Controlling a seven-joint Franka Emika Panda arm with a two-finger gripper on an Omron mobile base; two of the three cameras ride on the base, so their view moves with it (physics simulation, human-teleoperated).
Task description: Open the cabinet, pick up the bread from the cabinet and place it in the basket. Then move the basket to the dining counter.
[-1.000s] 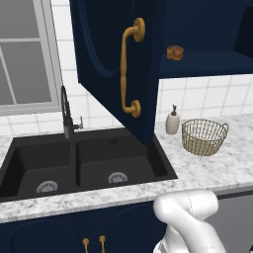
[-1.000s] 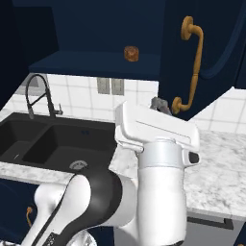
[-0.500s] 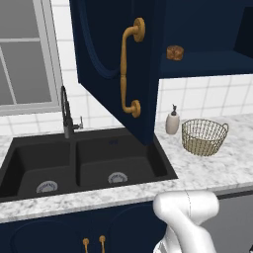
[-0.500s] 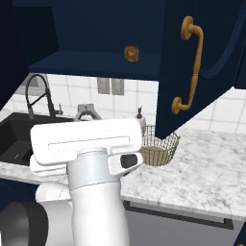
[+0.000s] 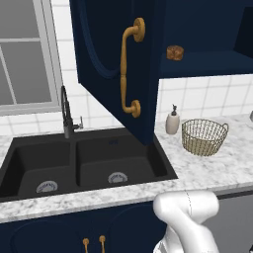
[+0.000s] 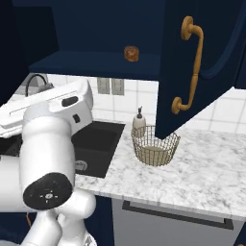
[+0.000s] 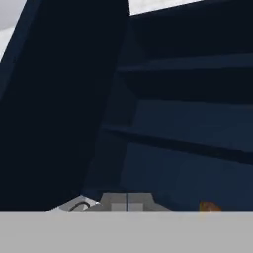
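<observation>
Bread sitting on the bottom shelf of the open cabinet, doors swung wide. Down at five o'clock from it, basket on the marble, just beside a soap bottle. Gripper pressed fully closed, holding nothing, facing the shelves.

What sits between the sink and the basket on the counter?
A white soap bottle stands between the black sink and the basket, at the wall, seen in both base views.
</observation>
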